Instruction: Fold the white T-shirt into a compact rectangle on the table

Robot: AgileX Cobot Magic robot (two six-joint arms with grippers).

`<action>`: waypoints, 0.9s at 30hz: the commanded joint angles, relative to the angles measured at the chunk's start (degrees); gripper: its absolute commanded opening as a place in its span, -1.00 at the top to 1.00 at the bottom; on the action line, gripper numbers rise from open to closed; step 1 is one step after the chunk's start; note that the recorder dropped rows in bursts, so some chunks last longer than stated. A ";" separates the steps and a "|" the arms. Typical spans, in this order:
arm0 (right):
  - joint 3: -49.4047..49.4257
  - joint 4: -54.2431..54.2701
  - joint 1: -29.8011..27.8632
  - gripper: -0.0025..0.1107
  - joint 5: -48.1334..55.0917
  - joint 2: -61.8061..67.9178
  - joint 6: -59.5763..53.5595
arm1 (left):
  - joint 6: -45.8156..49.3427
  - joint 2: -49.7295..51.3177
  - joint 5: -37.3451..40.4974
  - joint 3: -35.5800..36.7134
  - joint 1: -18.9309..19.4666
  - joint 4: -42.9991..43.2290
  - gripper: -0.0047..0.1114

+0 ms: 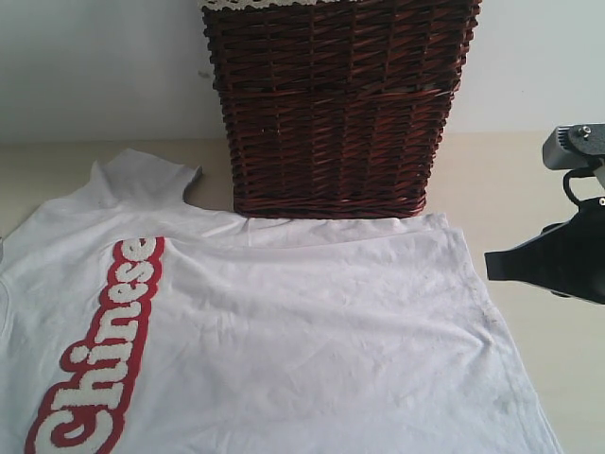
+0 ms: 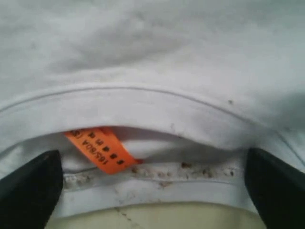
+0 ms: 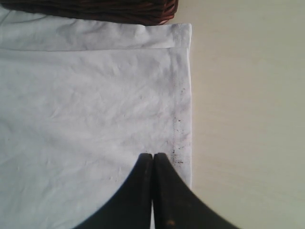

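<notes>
Plainly, the white T-shirt lies spread out flat on the pale surface, front side up. Its red-outlined lettering runs along the left of the exterior view. One short sleeve sticks out toward the back, just beside the dark wicker basket. The basket stands upright behind the shirt, with a strip of lace trim showing at its rim. The shirt's far edge meets the foot of the basket.

The right pincer is closed, its two black fingers pressed together with nothing between them. In the right wrist view the right pincer points at the cloth just inside the stitched hem, close to a scatter of small dark specks. The tips do not actually touch the fabric but hang in the air above the table.

The left pincer stands wide open and grips nothing, with one finger at each side of the neck opening. Between the fingers lie the ribbed collar and the orange tag with its small printed characters. A sliver of bare surface shows just beyond the collar's edge. The cloth around the neck lies smooth, with only faint wrinkles.
</notes>
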 commanded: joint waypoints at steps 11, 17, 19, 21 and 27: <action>0.22 0.00 -0.27 0.96 -0.23 -0.25 -0.47 | 0.00 -0.01 -1.67 0.61 2.57 0.49 -0.87; 0.22 0.00 -0.27 0.96 -0.23 -0.25 -1.13 | 3.01 -0.01 -2.32 0.61 2.40 0.64 -0.87; 0.22 0.00 -0.27 0.96 -0.23 -0.25 -1.13 | 3.01 -0.01 -3.70 0.61 2.39 0.74 -0.87; 0.22 0.00 -0.27 0.96 -0.23 -0.25 -1.13 | 3.01 -0.01 -4.79 0.61 2.39 1.74 -0.87; 0.22 0.00 -0.27 0.96 -0.23 -0.25 -1.13 | 3.01 -0.01 -5.69 1.11 2.39 2.39 -0.87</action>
